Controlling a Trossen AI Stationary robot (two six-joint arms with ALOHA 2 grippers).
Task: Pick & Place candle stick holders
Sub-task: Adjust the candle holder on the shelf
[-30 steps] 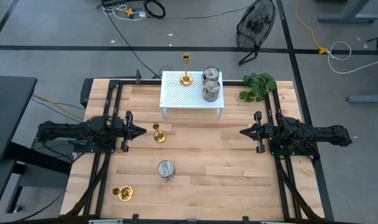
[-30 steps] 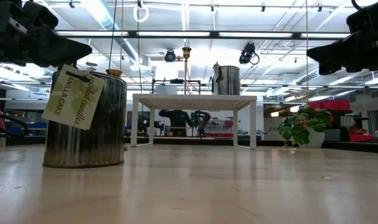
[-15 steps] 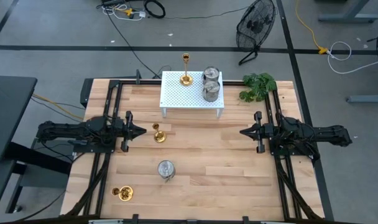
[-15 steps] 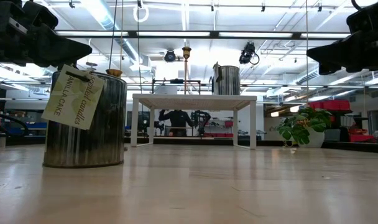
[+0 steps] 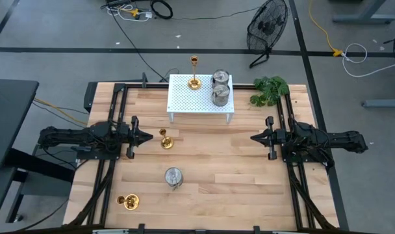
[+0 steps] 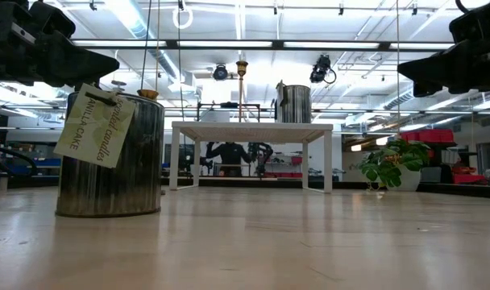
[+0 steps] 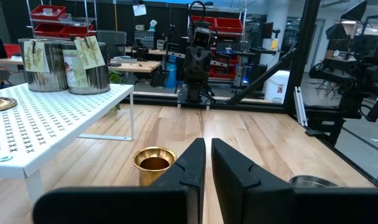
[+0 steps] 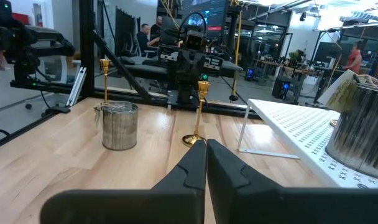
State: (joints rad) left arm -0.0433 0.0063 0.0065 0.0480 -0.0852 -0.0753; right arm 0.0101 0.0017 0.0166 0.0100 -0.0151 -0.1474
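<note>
Six candle holders are in play on the wooden table (image 5: 243, 175), and neither arm has hold of any. On the white rack (image 5: 184, 101) at twelve o'clock stand three of them: a tall gold holder (image 5: 194, 73) at its back left, and two silver cans (image 5: 219, 88) one behind the other on its right side. Down on the bare wood, a gold holder (image 5: 165, 138) stands toward nine o'clock of centre, just off the tip of the left gripper (image 5: 147, 137). A third silver can (image 5: 173, 176) with a paper tag sits toward seven o'clock, and the last gold holder (image 5: 128, 202) lies near the front left corner, at about eight o'clock. Left gripper hovers at nine o'clock, pointing inward, fingers pressed together, nothing between them. Right gripper (image 5: 254, 138) mirrors it at three o'clock, fingers likewise closed and empty. A green plant (image 5: 270, 89) sits beside the rack, toward one o'clock.
</note>
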